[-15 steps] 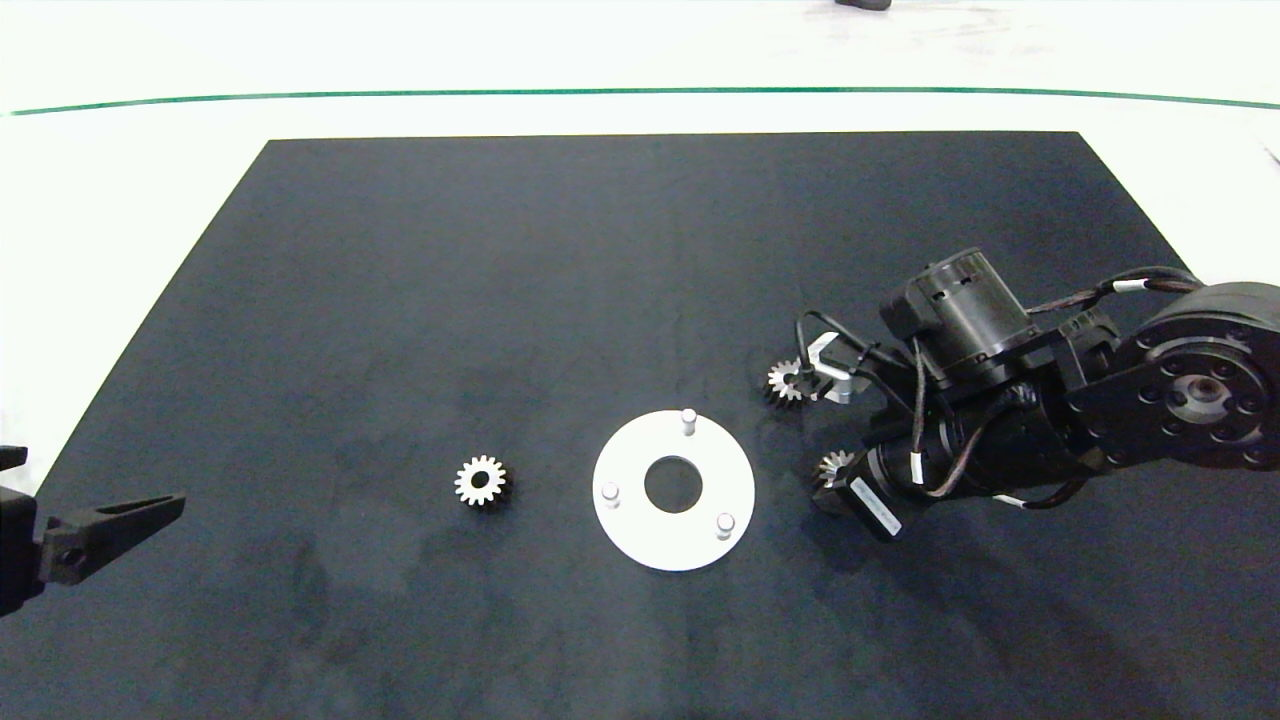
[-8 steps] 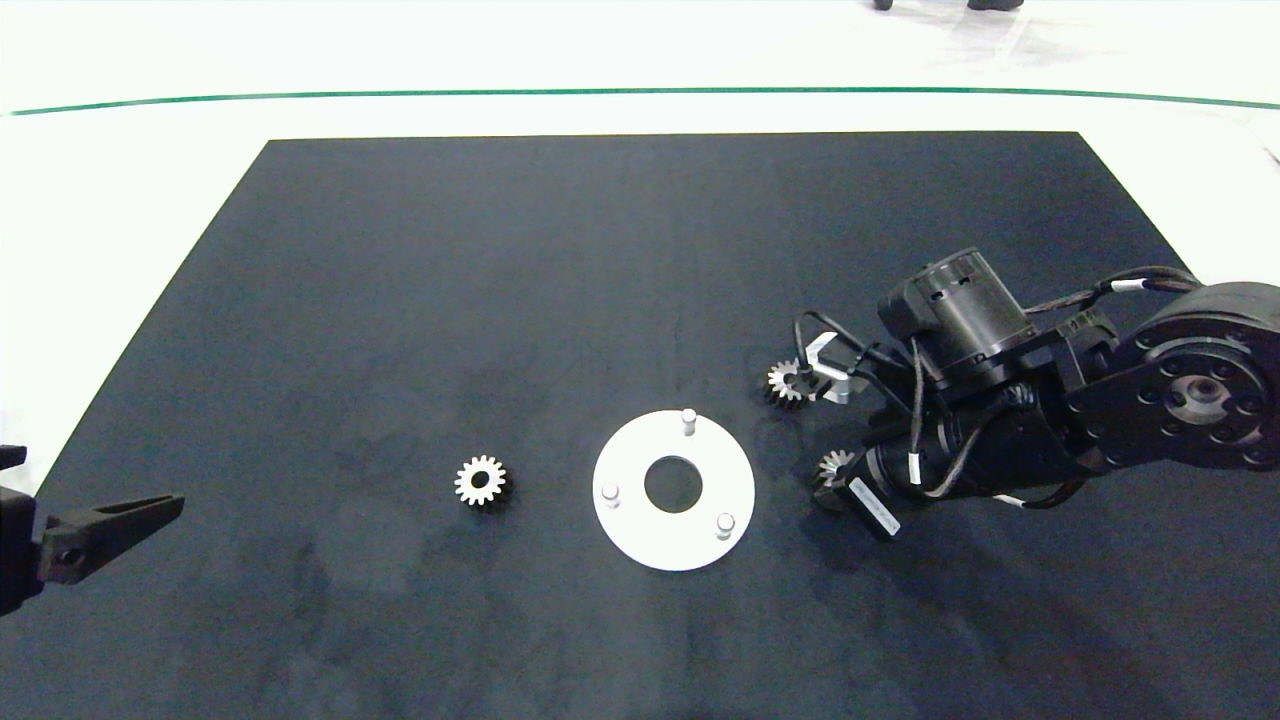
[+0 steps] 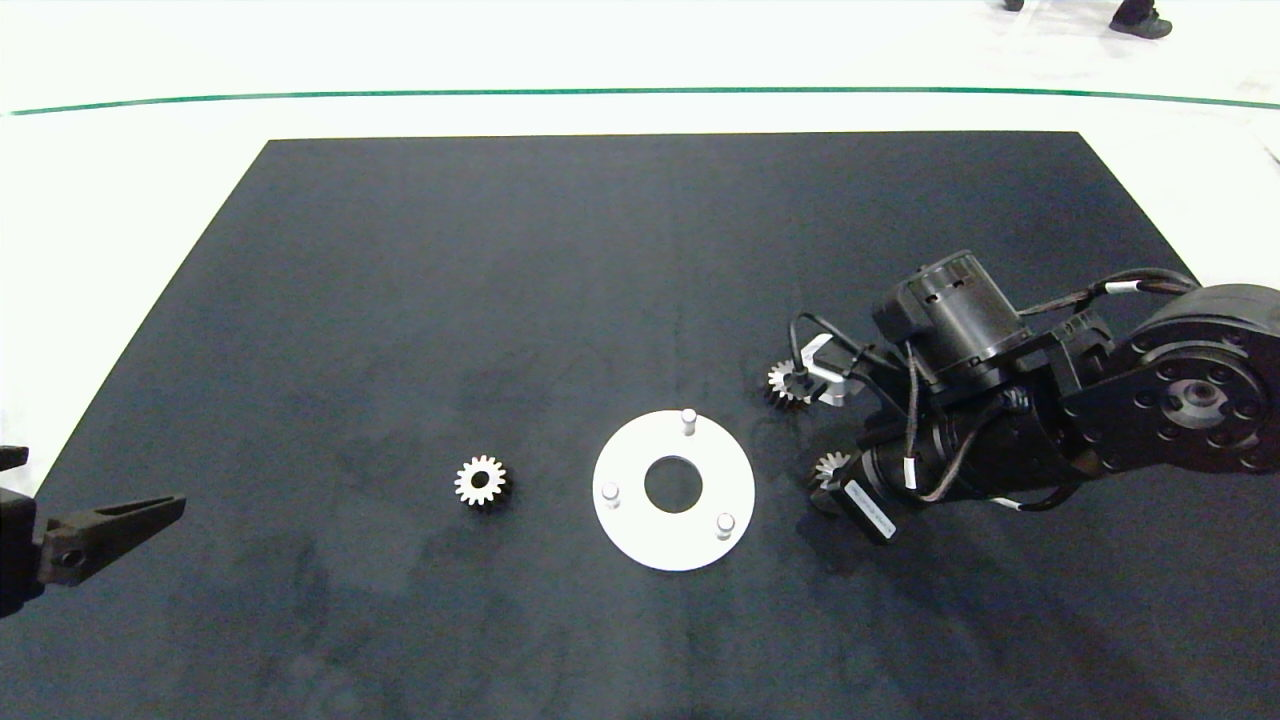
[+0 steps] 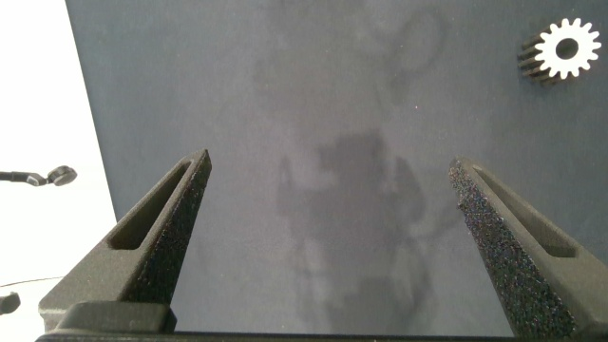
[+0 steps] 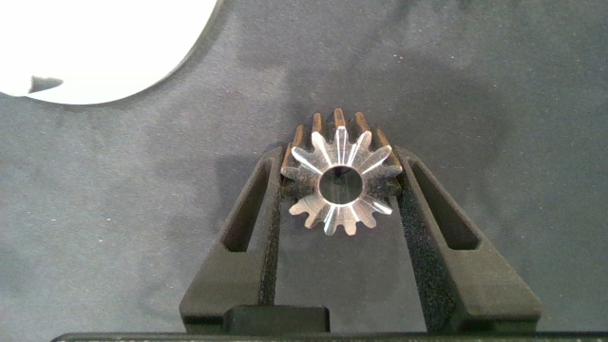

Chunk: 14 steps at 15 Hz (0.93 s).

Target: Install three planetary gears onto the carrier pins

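Note:
The white carrier disc (image 3: pixel 673 545) lies flat on the mat, with its three carrier pins (image 3: pixel 688 418) upright and bare. One planetary gear (image 3: pixel 481 481) lies to its left and another (image 3: pixel 787 381) to its upper right. The third gear (image 5: pixel 339 185) sits just right of the disc between the fingers of my right gripper (image 5: pixel 339 163), which press its teeth on both sides. In the head view this gear (image 3: pixel 830 466) is half hidden under the right arm. My left gripper (image 4: pixel 332 161) is open at the mat's near left corner, far from the gears.
The black mat (image 3: pixel 560 260) covers most of the white table. A green line (image 3: pixel 400 95) runs across the floor beyond the table. A person's shoes (image 3: pixel 1140 20) show at the top edge. The disc's rim (image 5: pixel 95 47) fills one corner of the right wrist view.
The right arm and its held gear have shifted very slightly. The shoes at the top edge have moved to the right. The left arm is still.

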Available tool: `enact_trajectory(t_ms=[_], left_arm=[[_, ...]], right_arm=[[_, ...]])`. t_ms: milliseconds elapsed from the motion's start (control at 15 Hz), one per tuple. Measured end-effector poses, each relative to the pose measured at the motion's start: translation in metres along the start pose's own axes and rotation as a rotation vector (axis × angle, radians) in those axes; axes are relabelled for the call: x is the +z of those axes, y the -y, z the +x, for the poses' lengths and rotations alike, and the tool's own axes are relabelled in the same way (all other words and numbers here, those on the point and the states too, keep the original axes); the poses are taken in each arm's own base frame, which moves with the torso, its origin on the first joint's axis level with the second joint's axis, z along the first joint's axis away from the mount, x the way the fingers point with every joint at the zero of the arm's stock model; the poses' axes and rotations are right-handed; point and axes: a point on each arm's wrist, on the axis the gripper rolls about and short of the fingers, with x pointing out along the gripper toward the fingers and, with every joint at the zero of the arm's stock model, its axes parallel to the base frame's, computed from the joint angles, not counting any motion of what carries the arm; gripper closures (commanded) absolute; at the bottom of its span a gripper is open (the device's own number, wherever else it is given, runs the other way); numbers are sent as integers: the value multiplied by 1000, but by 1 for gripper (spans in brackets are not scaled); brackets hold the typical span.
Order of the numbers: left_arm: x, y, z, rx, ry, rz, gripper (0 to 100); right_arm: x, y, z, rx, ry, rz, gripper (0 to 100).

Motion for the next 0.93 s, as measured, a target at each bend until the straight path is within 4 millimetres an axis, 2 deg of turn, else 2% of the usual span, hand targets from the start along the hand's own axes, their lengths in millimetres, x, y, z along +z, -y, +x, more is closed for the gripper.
enact_trajectory(t_ms=[467,933], left_arm=[[0,0,-2,2,4,0,0],[0,-1,-8,14,28,19,0]], right_arm=[[10,-7,-10,8,49,-10,72],[39,-33,-40,26,181,-45,72]])
